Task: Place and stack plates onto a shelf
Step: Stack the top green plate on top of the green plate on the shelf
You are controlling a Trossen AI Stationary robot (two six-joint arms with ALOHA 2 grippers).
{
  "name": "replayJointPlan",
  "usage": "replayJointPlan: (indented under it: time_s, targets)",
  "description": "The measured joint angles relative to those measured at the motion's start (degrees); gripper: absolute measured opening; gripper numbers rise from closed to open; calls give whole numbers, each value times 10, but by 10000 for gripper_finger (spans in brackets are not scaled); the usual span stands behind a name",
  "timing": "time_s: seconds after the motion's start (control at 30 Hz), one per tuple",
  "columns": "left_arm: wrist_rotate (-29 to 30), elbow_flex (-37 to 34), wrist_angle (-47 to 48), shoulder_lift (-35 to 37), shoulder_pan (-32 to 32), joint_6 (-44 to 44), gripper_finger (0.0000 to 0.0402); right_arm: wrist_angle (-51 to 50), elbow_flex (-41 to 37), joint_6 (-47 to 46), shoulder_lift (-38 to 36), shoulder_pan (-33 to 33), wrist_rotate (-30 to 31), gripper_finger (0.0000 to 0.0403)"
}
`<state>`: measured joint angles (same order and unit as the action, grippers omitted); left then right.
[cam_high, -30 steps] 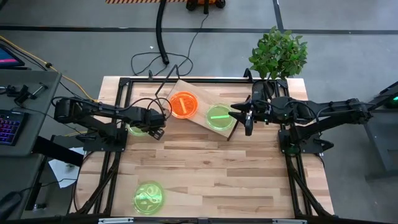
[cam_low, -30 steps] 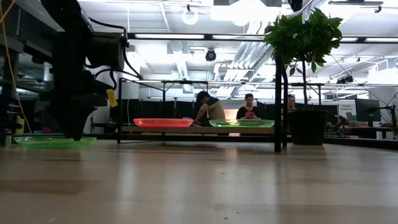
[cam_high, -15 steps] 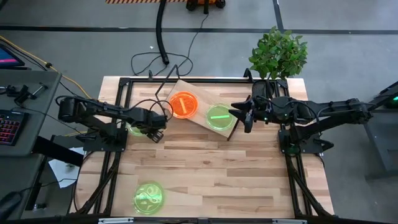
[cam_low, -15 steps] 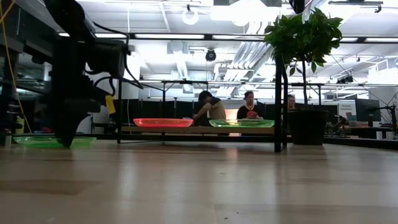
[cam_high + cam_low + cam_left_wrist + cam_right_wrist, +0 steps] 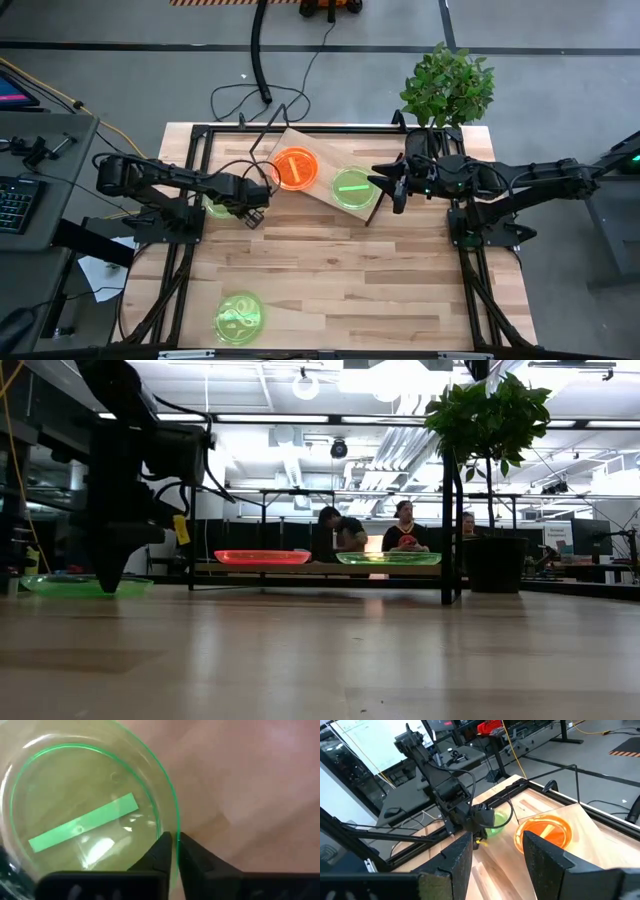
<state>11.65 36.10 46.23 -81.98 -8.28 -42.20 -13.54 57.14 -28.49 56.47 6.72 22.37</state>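
Observation:
A neon green plate [image 5: 217, 206] with a green bar mark [image 5: 82, 829] lies flat on the table at the far left, and my left gripper [image 5: 251, 210] is shut on its rim. On the wooden shelf [image 5: 322, 190] rest an orange plate [image 5: 296, 168] and a green plate [image 5: 352, 187]. Another green plate [image 5: 240, 318] lies near the table's front edge. My right gripper [image 5: 395, 192] hangs open by the shelf's right end, with nothing between its fingers. My left gripper pinches the green plate's rim [image 5: 175, 831] on the side toward the table's middle, with one finger inside the plate and one outside. The fingers come down from above. In the low view the plate [image 5: 85, 587] lies flat on the tabletop.
A potted plant [image 5: 447, 85] stands at the far right corner. Dark metal frame rails [image 5: 185, 250] run along both sides of the table. Cables [image 5: 262, 120] trail behind the shelf. Bare wood [image 5: 340, 270] stretches across the middle. People sit in the room beyond.
My left arm's wrist has sunk a little toward the green plate at the far left, which lies where it was. My right gripper has kept still.

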Motion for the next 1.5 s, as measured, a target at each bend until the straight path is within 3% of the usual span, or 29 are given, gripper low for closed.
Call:
replayJointPlan:
  time_s: [0.23,0.43,0.67,0.83,0.97,1.1,1.37,1.5]
  targets:
    - [-30,41,14,13,7,-42,2,0,0,23,0,0,-4,156]
    - [-56,119,56,31,52,-42,1,0,0,65,0,0,-30,156]
    - [-128,260,148,41,121,-40,0,7,5,50,0,0,-60,156]
    - [-127,370,149,35,159,6,0,8,26,60,-2,0,-91,156]
    - [-68,438,132,1,161,86,0,9,50,77,-4,0,-91,156]
    - [13,487,109,-60,143,232,0,10,75,100,-3,0,-95,156]
    - [64,540,15,-192,100,545,0,20,121,95,-4,0,-91,156]
    - [73,540,-35,-240,91,641,0,23,124,95,-3,0,-84,156]
